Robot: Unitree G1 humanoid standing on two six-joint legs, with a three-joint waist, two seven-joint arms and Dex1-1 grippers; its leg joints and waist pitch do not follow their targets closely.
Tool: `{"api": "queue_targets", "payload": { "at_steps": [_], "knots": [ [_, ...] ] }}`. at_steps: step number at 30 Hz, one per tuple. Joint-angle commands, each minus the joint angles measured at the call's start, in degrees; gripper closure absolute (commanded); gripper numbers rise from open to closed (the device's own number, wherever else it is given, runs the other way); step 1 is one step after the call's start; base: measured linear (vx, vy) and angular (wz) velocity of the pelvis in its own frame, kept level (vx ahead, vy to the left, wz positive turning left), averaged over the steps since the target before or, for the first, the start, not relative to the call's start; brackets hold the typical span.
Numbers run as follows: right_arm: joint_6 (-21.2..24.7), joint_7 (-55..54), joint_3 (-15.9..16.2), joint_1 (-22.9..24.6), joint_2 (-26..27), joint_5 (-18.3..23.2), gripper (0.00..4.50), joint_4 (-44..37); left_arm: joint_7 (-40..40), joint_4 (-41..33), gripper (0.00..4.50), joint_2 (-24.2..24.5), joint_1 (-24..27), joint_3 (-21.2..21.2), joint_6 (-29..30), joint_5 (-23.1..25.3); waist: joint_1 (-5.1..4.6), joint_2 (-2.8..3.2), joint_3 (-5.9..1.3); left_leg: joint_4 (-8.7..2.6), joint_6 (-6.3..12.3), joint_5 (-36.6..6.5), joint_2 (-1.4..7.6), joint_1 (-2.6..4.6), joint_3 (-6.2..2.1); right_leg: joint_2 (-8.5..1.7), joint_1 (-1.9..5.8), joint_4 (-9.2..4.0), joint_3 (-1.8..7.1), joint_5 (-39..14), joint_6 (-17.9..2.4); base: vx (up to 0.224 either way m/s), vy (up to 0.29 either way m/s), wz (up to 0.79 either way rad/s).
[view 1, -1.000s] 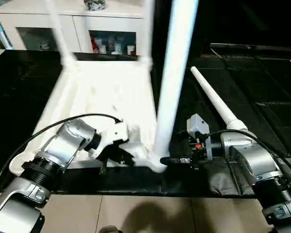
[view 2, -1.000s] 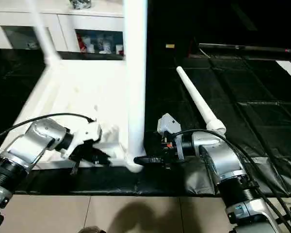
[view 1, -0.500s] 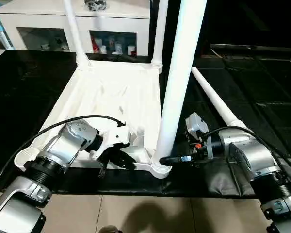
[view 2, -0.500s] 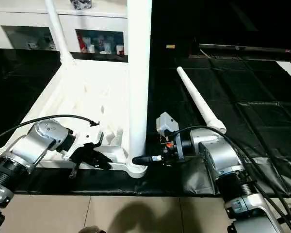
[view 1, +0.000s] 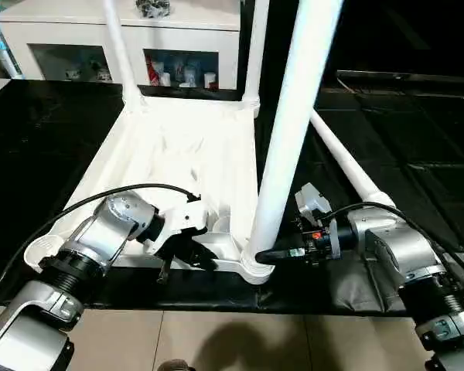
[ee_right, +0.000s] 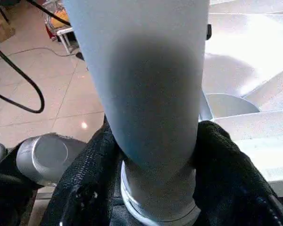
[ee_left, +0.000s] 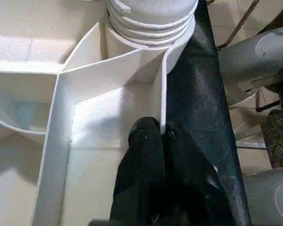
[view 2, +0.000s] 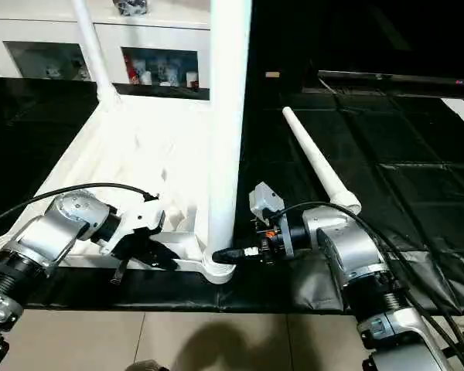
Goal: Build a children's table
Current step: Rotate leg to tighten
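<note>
The white tabletop (view 1: 178,147) lies upside down on a black mat. Two legs (view 1: 117,46) (view 1: 255,46) stand in its far corners. A third leg (view 1: 294,131) stands in the near right corner socket (view 1: 255,267), leaning slightly right. My right gripper (view 1: 274,253) is shut on the base of this leg, with its fingers (ee_right: 85,183) on both sides of the leg (ee_right: 141,70). Just left of that corner, my left gripper (view 1: 182,249) is shut on the tabletop's near rim wall (ee_left: 162,84). A fourth leg (view 2: 317,166) lies loose on the mat to the right.
The near left corner socket (view 1: 39,251) stands open. A white glass-door cabinet (view 1: 178,39) is behind the tabletop. The black mat (view 1: 417,131) stretches to the right, and tiled floor (view 1: 216,340) lies in front of it.
My right gripper's fingers have closed in around the near leg's base. The leg's top has tipped a little to the right. The left gripper has kept its hold on the rim.
</note>
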Motion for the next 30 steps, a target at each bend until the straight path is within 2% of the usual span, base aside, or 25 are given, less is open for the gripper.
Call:
{"api": "queue_targets", "payload": {
  "at_steps": [1,5,7,9,11,12,13,15,16,18,19,20,21,23,24,25,26,27,28,29,30],
  "knots": [
    [0.86,1.86,0.87,0.11,-0.06,0.92,2.49,-0.17,-0.85,0.41,4.50,-1.10,-0.82,-1.06,0.17,0.13,-0.45,0.19,-4.14,-3.62,1.69,-10.57,1.97,0.82,-0.45,-5.04,2.95,-4.35,3.40,-13.61,-9.49,0.000,0.000,0.00],
    [0.97,1.77,1.09,0.59,0.07,1.00,2.51,-0.75,-0.31,0.72,4.50,-1.63,-0.81,-0.45,0.90,-0.38,-0.42,0.25,-4.13,-3.63,1.68,-10.69,1.97,0.91,-0.45,-5.04,2.89,-4.48,3.38,-14.60,-9.17,0.000,0.000,0.00],
    [0.50,-0.52,0.65,1.59,1.37,1.07,2.52,-1.72,1.30,1.06,4.50,-3.23,-1.19,1.21,4.11,-1.91,-0.46,0.53,-4.09,-3.61,1.55,-10.99,1.96,0.94,-0.44,-4.97,2.83,-4.53,3.36,-14.41,-9.29,0.000,0.000,0.00],
    [0.08,-5.36,-0.17,2.16,3.54,0.34,2.52,-1.86,4.63,1.86,4.50,-5.11,-1.93,2.94,6.30,-2.64,-0.54,0.38,-4.07,-3.66,1.57,-11.15,1.97,0.90,-0.42,-5.03,2.82,-4.58,3.38,-14.40,-9.39,0.000,0.000,0.00],
    [0.08,-12.65,-1.20,1.78,6.13,-1.60,2.52,-0.14,8.65,3.00,4.50,-7.24,-2.94,4.87,8.65,-3.29,-0.83,0.38,-3.83,-3.77,0.61,-12.44,1.80,1.03,-0.53,-5.10,2.71,-4.80,3.29,-16.78,-9.20,0.000,0.000,0.00],
    [0.08,-12.65,-1.20,1.78,6.13,-1.60,2.52,-0.14,8.65,3.00,4.50,-7.24,-2.94,4.87,8.65,-3.29,-1.09,0.27,-3.76,-3.91,0.01,-13.37,1.56,0.94,-0.73,-5.25,3.03,-5.18,3.06,-20.33,-8.01,0.000,0.000,0.00],
    [-0.54,-18.14,-1.84,1.27,8.04,-3.31,2.55,1.71,12.09,3.79,4.50,-9.02,-3.79,6.55,10.61,-3.81,-1.32,0.24,-3.72,-3.95,-0.11,-13.77,1.53,1.03,-0.69,-5.26,2.92,-5.50,3.08,-22.31,-7.07,0.000,0.000,0.00],
    [-0.90,-26.62,-3.31,0.01,11.63,-4.88,2.55,4.69,17.44,4.18,4.50,-11.89,-5.12,9.44,14.60,-5.12,-2.28,0.20,-3.55,-4.02,-0.68,-14.47,1.38,0.85,-0.81,-5.27,3.02,-5.67,2.92,-24.01,-6.51,0.000,0.000,0.00],
    [-0.62,-30.75,-4.25,-1.03,13.64,-5.17,2.57,6.34,20.01,4.15,4.50,-13.22,-5.75,10.84,16.52,-5.79,-3.43,0.34,-3.40,-4.01,-0.97,-15.44,0.94,0.69,-1.07,-5.26,3.24,-6.07,2.46,-27.32,-5.66,0.000,0.000,0.00],
    [-0.37,-34.59,-5.11,-2.19,15.51,-5.45,2.59,7.97,22.63,4.15,4.50,-14.42,-6.32,12.15,18.06,-6.21,-4.05,0.18,-3.51,-4.05,-0.84,-14.79,0.87,0.26,-1.21,-5.26,3.63,-6.14,2.30,-27.84,-4.77,-0.015,0.003,-0.10],
    [0.17,-40.96,-6.82,-5.04,18.87,-5.60,2.59,11.50,26.26,3.88,4.50,-16.43,-7.10,13.85,20.40,-6.21,-4.42,0.28,-3.63,-3.98,-0.58,-13.77,0.80,-0.04,-1.25,-5.26,3.70,-6.11,2.30,-27.03,-4.49,0.000,0.000,0.00],
    [0.18,-41.01,-6.83,-5.06,18.89,-5.60,2.59,11.52,26.28,3.88,4.50,-16.45,-7.10,13.86,20.42,-6.20,-4.70,0.35,-3.67,-3.94,-0.59,-13.57,0.81,0.10,-1.24,-5.25,3.50,-6.10,2.39,-26.29,-4.95,0.000,0.000,0.00],
    [0.21,-43.46,-7.31,-6.17,20.06,-5.99,2.59,12.80,27.42,3.52,4.50,-17.17,-7.26,14.32,21.02,-5.96,-5.03,0.17,-3.96,-3.61,0.00,-12.38,0.63,0.27,-1.09,-5.10,3.46,-6.08,2.56,-23.81,-5.64,0.000,0.000,0.00],
    [1.12,-48.08,-8.20,-8.65,22.18,-6.64,2.59,15.57,29.92,2.85,4.50,-18.82,-7.68,15.42,22.70,-6.17,-5.74,0.35,-4.21,-3.49,0.89,-9.29,0.74,-0.14,-0.97,-4.64,3.45,-5.04,2.72,-16.56,-8.30,0.000,0.000,0.00],
    [1.03,-50.21,-8.38,-10.03,23.18,-7.44,2.59,17.11,31.81,2.67,4.50,-19.79,-8.00,15.98,23.21,-6.00,-5.75,0.19,-4.32,-3.40,1.30,-8.53,0.72,-0.15,-0.89,-4.60,3.52,-4.99,2.74,-14.88,-8.65,0.000,0.000,0.00],
    [0.78,-51.78,-8.63,-11.01,23.96,-8.12,2.59,18.35,33.32,2.47,4.50,-20.51,-8.22,16.43,23.84,-5.82,-5.99,0.36,-4.35,-3.27,1.73,-7.24,0.76,-0.26,-0.78,-4.61,3.47,-4.52,2.88,-11.52,-10.02,0.000,0.000,0.00],
    [0.04,-51.95,-8.56,-11.36,24.39,-8.53,2.59,18.72,34.45,2.41,4.50,-21.03,-8.38,16.79,23.99,-5.69,-6.05,-0.11,-4.35,-3.19,2.16,-6.96,0.69,-0.30,-0.66,-4.56,3.49,-4.67,2.86,-10.99,-10.15,0.000,0.000,0.00],
    [-0.65,-51.46,-8.44,-11.30,24.65,-8.64,2.59,18.68,35.62,2.45,4.50,-21.38,-8.51,17.06,23.82,-5.40,-5.82,0.20,-4.43,-3.17,2.76,-6.14,0.73,-0.20,-0.68,-4.72,3.59,-4.44,2.89,-9.73,-10.71,0.000,0.000,0.00],
    [-0.91,-51.37,-8.40,-11.21,24.73,-8.66,2.03,18.78,36.12,2.43,4.50,-21.48,-8.53,17.13,23.77,-5.16,-5.66,0.09,-4.48,-3.12,3.48,-5.31,0.89,-0.14,-0.57,-4.65,3.56,-4.21,3.00,-7.58,-11.17,0.000,0.000,0.00],
    [-1.14,-51.44,-8.39,-11.11,24.77,-8.75,1.89,18.85,36.37,2.40,4.50,-21.50,-8.53,17.15,23.77,-4.96,-5.61,0.02,-4.56,-3.10,4.08,-4.43,0.98,-0.13,-0.56,-4.58,3.58,-3.89,3.07,-5.08,-11.91,0.000,0.000,0.00],
    [-1.46,-51.45,-8.53,-10.82,24.77,-8.70,1.89,18.81,36.52,2.52,4.50,-21.45,-8.49,17.18,23.67,-4.83,-5.45,0.21,-4.73,-3.02,4.67,-3.40,1.07,-0.07,-0.61,-4.66,3.65,-3.42,3.14,-2.19,-12.75,0.000,0.000,0.00]
  ]
}}
